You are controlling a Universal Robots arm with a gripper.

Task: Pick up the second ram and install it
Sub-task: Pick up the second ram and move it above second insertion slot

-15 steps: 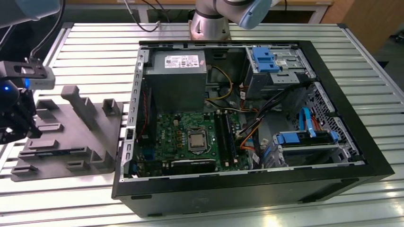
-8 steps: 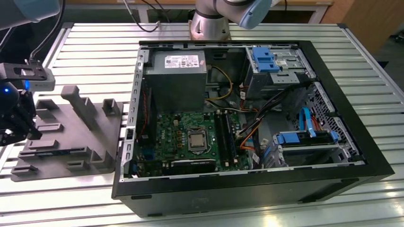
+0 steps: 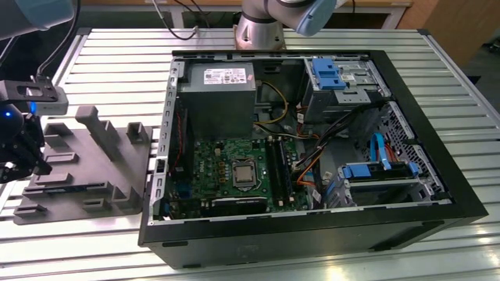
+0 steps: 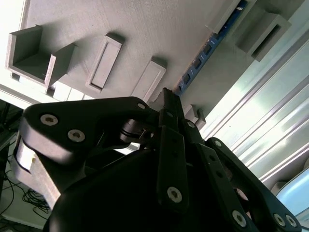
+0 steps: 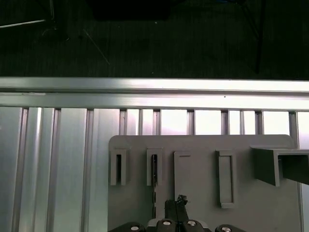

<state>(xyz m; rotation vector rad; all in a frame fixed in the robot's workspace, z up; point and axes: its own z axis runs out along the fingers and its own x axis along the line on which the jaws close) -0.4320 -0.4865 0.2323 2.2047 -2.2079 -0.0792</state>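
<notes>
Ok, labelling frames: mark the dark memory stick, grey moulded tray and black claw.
dark memory stick (image 4: 201,59): second wrist view, mid-board.
grey moulded tray (image 5: 203,143): first wrist view, bare plate.
black claw (image 5: 176,202): first wrist view, between fingertips.

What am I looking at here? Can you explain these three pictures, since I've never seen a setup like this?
This is a robot arm working at a slatted metal table. The exterior view looks down on everything: an open computer case with its motherboard showing, and on the exterior view's left a grey moulded tray. The other two pictures come from cameras riding near the arm's wrist. The gripper, which is the arm's clamp, hovers over the tray. A thin dark memory stick, the second ram, lies in a slot of that tray, close to the gripper's tip. Nothing appears to be held yet.
</notes>
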